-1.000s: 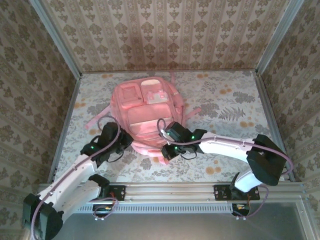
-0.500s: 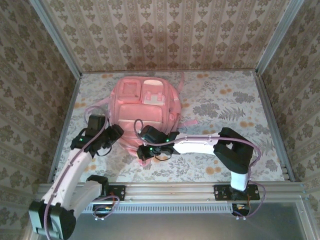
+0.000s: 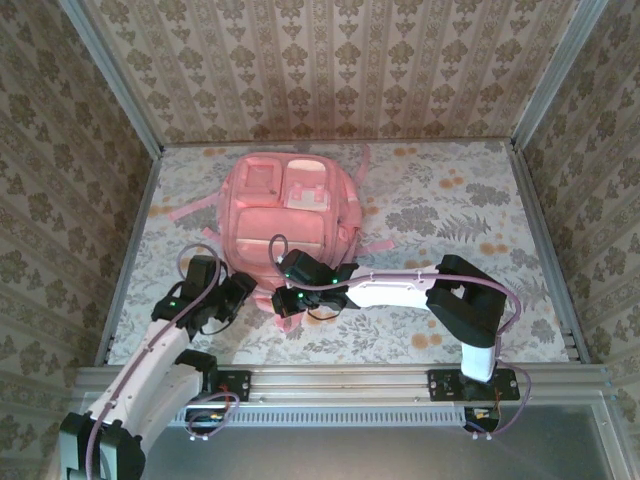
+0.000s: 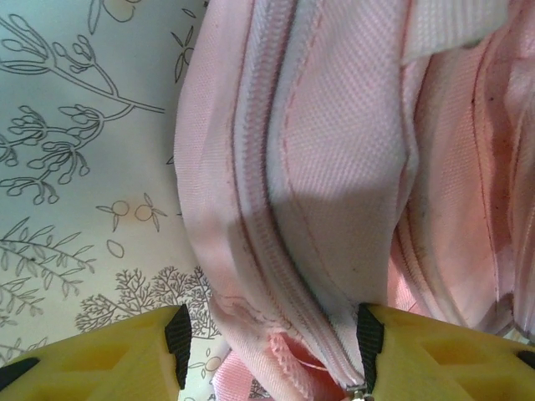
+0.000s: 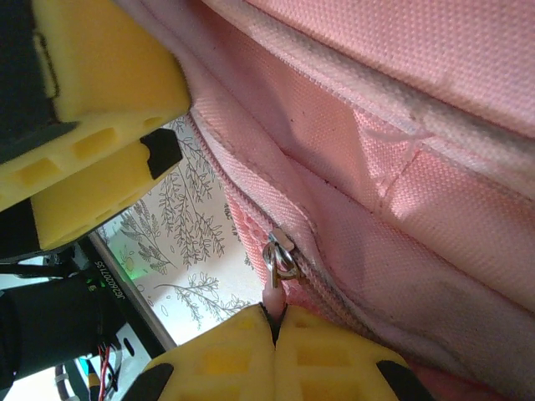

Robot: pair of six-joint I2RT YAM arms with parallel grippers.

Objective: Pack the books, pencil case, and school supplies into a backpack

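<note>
Two tools at the near edge: left tool (image 4: 272, 334), jaws apart astride the zippered seam (image 4: 266, 251); right tool (image 5: 274, 322) clamped on the zip pull (image 5: 278, 257). Beyond, the backpack (image 3: 295, 210) lies flat on the surface (image 3: 450, 210); limp, soft fabric, probably best taken by pull or seam.

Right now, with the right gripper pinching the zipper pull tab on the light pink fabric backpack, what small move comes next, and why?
Probably close the left gripper on the light pink fabric backpack's zipper seam to brace it. Its jaws stand open astride that seam, while the right gripper is shut on the pink zipper pull tab.
</note>
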